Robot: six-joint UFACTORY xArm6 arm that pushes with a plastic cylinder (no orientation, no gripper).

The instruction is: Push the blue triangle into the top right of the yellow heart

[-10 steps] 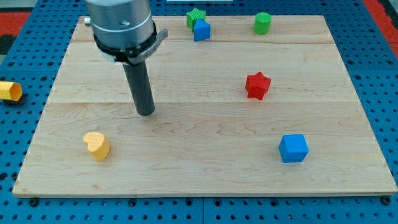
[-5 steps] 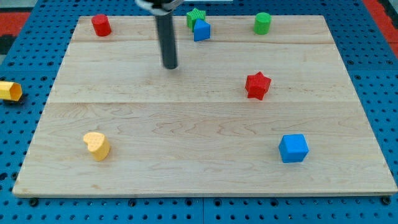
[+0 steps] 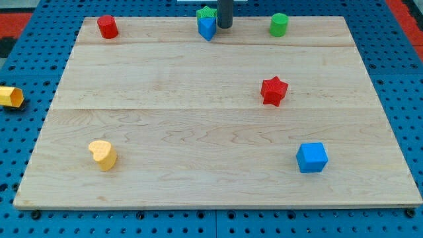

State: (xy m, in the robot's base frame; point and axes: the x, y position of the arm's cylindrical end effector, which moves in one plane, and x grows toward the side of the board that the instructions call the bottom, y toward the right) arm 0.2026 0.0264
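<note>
The blue triangle [image 3: 207, 28] lies at the view's top edge of the wooden board [image 3: 165, 86], right in front of a green star [image 3: 206, 12]. My tip [image 3: 225, 26] stands just to the triangle's right, touching or almost touching it. The yellow heart [image 3: 102, 155] sits far off at the view's bottom left of the board.
A red cylinder [image 3: 107, 26] stands at the top left and a green cylinder [image 3: 279, 24] at the top right. A red star [image 3: 273, 90] lies right of centre, a blue cube [image 3: 311, 157] at the bottom right. A yellow block [image 3: 10, 96] lies off the board at the left.
My tip moved from the board's left middle up and to the right, to the blue triangle's right side. The triangle has shifted and turned slightly to the left.
</note>
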